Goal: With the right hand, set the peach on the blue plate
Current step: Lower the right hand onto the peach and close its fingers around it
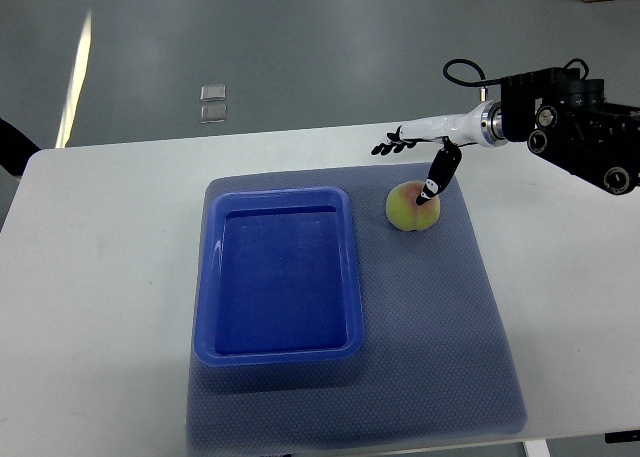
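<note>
A yellow-pink peach (406, 209) lies on the grey-blue mat, just right of the blue plate (204, 277), a deep rectangular blue tray with nothing in it. My right hand (410, 169) reaches in from the right edge, above and behind the peach. Its black fingers (392, 143) are spread towards the left, and one black finger (438, 175) points down and touches the top right of the peach. The hand is open and does not hold the peach.
A grey-blue mat (450, 327) covers the middle of the white table (100, 277) under the plate and the peach. A dark shape (12, 145) shows at the left edge by the table corner. Two small clear squares (212, 102) lie on the floor beyond.
</note>
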Controlling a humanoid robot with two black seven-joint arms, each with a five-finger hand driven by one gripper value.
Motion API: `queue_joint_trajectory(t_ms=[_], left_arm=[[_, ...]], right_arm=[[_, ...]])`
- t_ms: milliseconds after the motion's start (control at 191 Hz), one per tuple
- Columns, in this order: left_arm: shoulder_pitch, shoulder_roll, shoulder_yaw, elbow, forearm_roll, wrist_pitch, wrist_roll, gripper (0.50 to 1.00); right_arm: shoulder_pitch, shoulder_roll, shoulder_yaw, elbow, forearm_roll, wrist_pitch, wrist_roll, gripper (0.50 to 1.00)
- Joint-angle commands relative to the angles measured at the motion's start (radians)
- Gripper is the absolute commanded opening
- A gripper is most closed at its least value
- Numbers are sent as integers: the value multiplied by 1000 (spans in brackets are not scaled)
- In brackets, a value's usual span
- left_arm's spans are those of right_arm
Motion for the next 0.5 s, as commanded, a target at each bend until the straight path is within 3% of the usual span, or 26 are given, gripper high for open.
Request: queue_joint_trajectory(t_ms=[0,497], left_arm=[[0,0,-1,1,1,0,0,1000],[0,0,1,1,2,0,0,1000]], right_arm=[[-22,-1,-6,-1,-1,-13,1,930],[-109,22,-9,-10,-17,-101,6,928]])
